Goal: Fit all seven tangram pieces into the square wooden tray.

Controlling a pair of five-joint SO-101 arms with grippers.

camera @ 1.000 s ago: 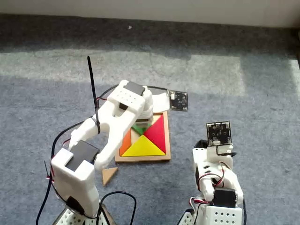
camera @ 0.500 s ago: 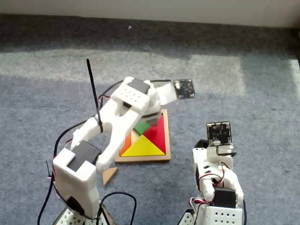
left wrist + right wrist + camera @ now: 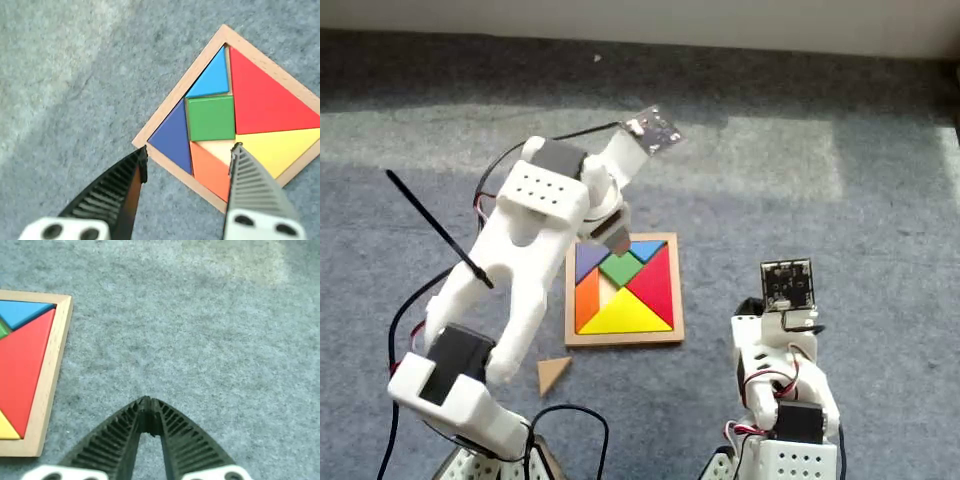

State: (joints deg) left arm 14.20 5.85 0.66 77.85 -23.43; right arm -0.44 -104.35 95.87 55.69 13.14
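Observation:
The square wooden tray (image 3: 624, 340) lies mid-table, holding a red triangle (image 3: 656, 281), yellow triangle (image 3: 624, 316), orange piece (image 3: 587, 301), green square (image 3: 620, 268), light blue triangle (image 3: 648, 249) and purple piece (image 3: 587, 261). A pale triangular patch (image 3: 218, 149) shows between green, orange and yellow. One plain wooden triangle (image 3: 553, 373) rests on the carpet near the tray's front left corner. My left gripper (image 3: 189, 150) hangs open and empty above the tray's (image 3: 169, 94) purple corner. My right gripper (image 3: 149, 416) is shut over bare carpet, right of the tray (image 3: 50, 375).
Grey carpet covers the whole table, with open room behind and to the right of the tray. The right arm (image 3: 778, 372) stands folded at the front right. The left arm's cables (image 3: 440, 228) stick out to the left.
The left arm has risen and shifted slightly back and to the left, uncovering the green, purple and light blue pieces. The right arm has kept still.

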